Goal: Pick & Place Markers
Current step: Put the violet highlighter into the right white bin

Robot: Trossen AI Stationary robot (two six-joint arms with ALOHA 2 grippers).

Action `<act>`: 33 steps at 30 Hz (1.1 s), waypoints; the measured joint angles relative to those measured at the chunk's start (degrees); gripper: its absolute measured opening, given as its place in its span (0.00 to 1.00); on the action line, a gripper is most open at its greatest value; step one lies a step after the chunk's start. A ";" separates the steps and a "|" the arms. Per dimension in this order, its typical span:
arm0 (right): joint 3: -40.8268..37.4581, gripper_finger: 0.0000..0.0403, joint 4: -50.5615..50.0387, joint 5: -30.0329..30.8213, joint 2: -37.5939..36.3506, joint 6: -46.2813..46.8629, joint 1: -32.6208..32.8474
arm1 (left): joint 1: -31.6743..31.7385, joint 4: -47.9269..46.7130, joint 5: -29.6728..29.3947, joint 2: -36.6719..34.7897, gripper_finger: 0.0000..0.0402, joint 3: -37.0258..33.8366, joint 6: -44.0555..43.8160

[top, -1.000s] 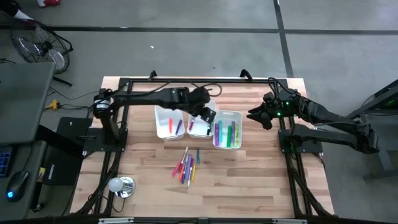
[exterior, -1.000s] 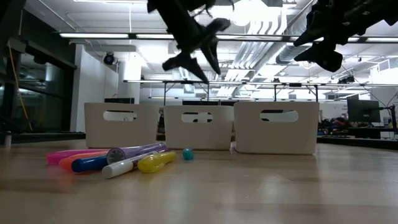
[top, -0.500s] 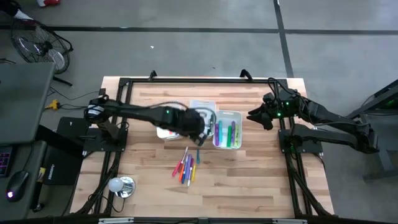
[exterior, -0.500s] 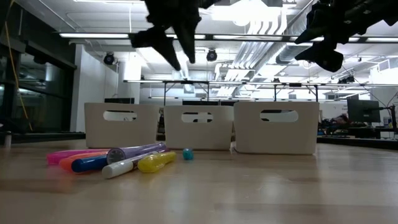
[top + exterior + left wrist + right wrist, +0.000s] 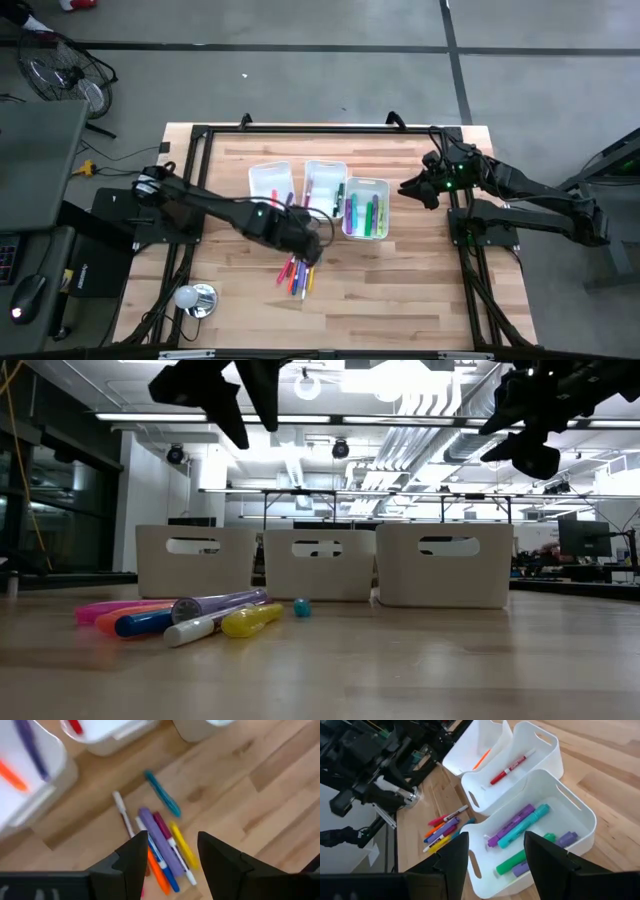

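Several loose markers in pink, orange, blue, purple, yellow and white lie side by side on the wood, in front of three white bins; they also show in the left wrist view as markers and in the low view as markers. A teal marker lies slightly apart. My left gripper hangs open above the pile, its gripper holding nothing. My right gripper waits open in the air by the table's right side, beside the right bin.
The left bin holds an orange and a purple marker, the middle bin a red one and two dark ones, the right bin green, purple and teal ones. A round silver object sits near the table's near left corner. Black frame rails line the table's sides.
My left gripper has swung from above the middle bin toward the table's near edge and now hangs over the loose markers, staying open. The markers and bins have kept their places.
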 joint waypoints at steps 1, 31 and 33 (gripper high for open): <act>0.00 0.45 -0.41 0.11 0.00 -0.02 0.00 | -0.48 0.30 0.02 0.54 0.42 0.00 -0.56; -0.02 0.45 -1.38 -4.50 0.02 -10.77 -0.01 | -1.56 5.60 16.24 15.83 0.42 0.00 -26.18; -0.02 0.45 -1.41 -4.50 0.00 -10.97 0.00 | -1.27 6.03 16.37 15.83 0.42 -0.02 -26.24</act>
